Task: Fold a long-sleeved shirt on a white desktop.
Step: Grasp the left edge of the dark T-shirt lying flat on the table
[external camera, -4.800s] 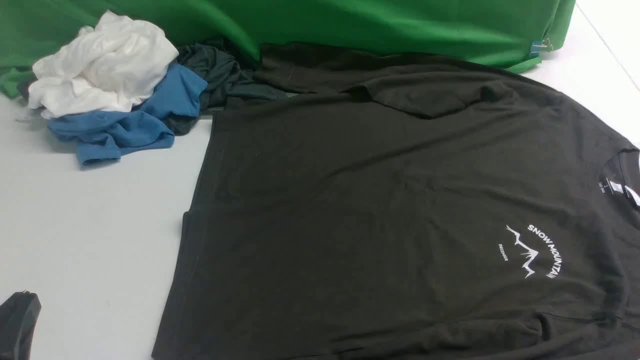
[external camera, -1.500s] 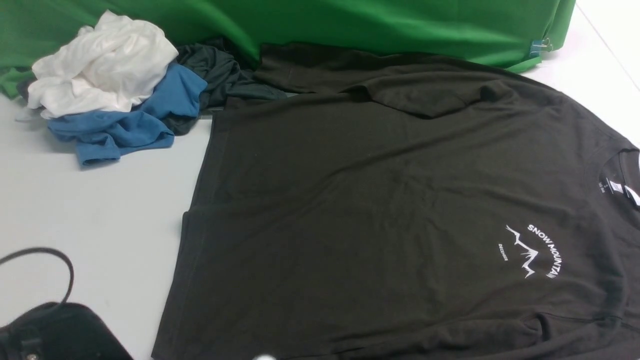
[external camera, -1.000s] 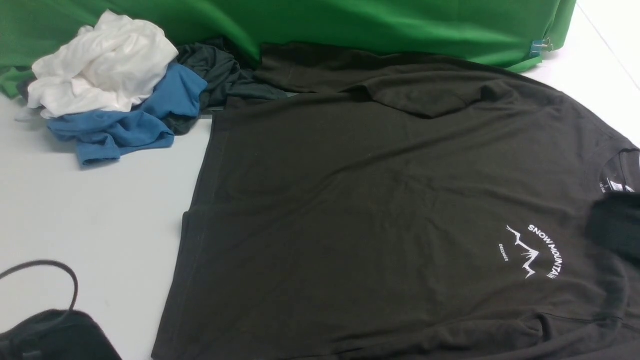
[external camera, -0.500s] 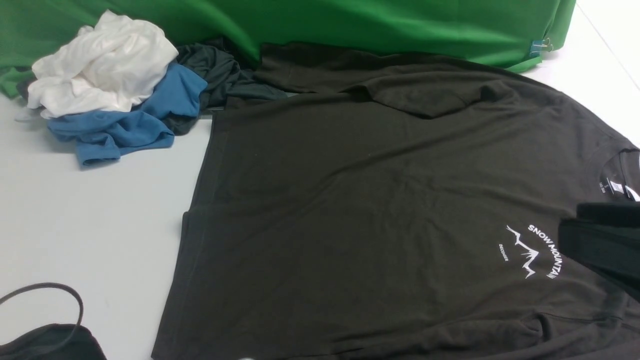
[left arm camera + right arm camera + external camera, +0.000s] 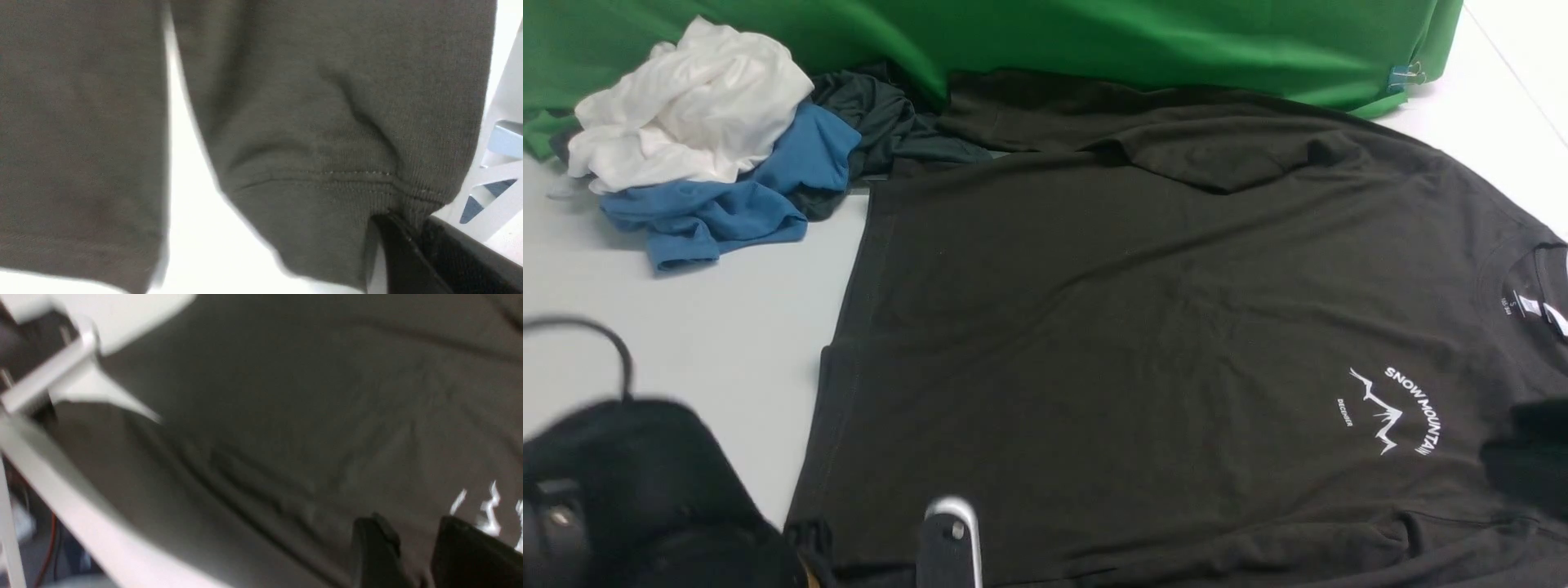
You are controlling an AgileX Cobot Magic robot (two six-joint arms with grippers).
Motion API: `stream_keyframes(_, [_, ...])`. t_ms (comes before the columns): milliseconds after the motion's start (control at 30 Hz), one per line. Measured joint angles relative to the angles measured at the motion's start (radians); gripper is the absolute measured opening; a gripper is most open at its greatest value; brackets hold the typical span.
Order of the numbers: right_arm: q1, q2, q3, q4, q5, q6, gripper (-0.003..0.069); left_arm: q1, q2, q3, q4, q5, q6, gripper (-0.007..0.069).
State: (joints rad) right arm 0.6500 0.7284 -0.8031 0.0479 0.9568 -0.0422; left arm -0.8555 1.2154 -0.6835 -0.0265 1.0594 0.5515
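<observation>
The black long-sleeved shirt (image 5: 1143, 327) lies spread flat on the white desktop (image 5: 686, 343), its white peak logo (image 5: 1392, 408) and neck label (image 5: 1531, 306) at the right. In the left wrist view my left gripper (image 5: 414, 228) is shut on the ribbed sleeve cuff (image 5: 327, 196), at the near edge beside the shirt's hem. The left arm (image 5: 629, 490) fills the lower left corner of the front view. My right gripper (image 5: 416, 539) hovers blurred over the chest beside the logo, jaws apart with only flat cloth showing behind the gap. It shows as a dark blur (image 5: 1531, 457) at the right edge.
A pile of white (image 5: 686, 114), blue (image 5: 727, 196) and dark teal (image 5: 882, 114) clothes lies at the back left. The green cloth (image 5: 1135, 41) runs along the back, touching the shirt's far sleeve. Bare desktop shows left of the shirt's hem.
My left gripper closed on the sleeve cuff and its arm came down into the lower left. The right gripper rose and is now at the right edge, beside the logo.
</observation>
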Motion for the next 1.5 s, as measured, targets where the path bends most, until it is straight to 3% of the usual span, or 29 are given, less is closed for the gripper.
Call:
stream_keyframes(67, [0.000,0.044,0.000,-0.001,0.029,-0.031,0.0240,0.000,-0.016,-0.026,0.002,0.023,-0.003,0.0038])
stream_keyframes(233, [0.001,0.254,0.000,-0.001,0.082,-0.240,0.0256,0.000,-0.103,-0.066,0.003,0.055,-0.006,0.0038])
stream_keyframes(367, [0.022,0.369,0.013,-0.001,0.081,-0.344,0.0362,0.000,-0.155,-0.066,0.004,0.063,-0.006,0.0038])
stream_keyframes(400, [0.038,0.407,0.039,0.000,0.064,-0.395,0.0433,0.000,-0.181,-0.067,0.010,0.060,-0.006,0.0038])
stream_keyframes(500, [0.068,0.458,0.115,0.000,-0.004,-0.488,0.0519,0.000,-0.217,-0.067,0.026,0.048,-0.006,0.0038])
stream_keyframes(667, [0.081,0.512,0.251,-0.040,-0.202,-0.582,0.0549,0.000,-0.244,-0.067,0.026,0.027,-0.020,0.0038])
stream_keyframes(900, [0.081,0.552,0.316,-0.085,-0.318,-0.593,0.0551,0.000,-0.244,-0.067,0.048,-0.010,-0.030,0.0038])
stream_keyframes(1067, [0.081,0.585,0.350,-0.162,-0.420,-0.557,0.0460,0.000,-0.244,-0.068,0.056,-0.024,-0.059,0.0038])
stream_keyframes(1167, [0.081,0.619,0.359,-0.171,-0.434,-0.533,0.0315,0.000,-0.244,-0.081,0.056,-0.024,-0.063,0.0038])
stream_keyframes(1367, [0.081,0.616,0.348,-0.176,-0.408,-0.480,0.0103,0.000,-0.244,-0.133,0.075,-0.023,-0.100,0.0038])
stream_keyframes(1500, [0.081,0.571,0.321,-0.178,-0.351,-0.425,0.0066,0.000,-0.244,-0.158,0.102,-0.023,-0.116,0.0038])
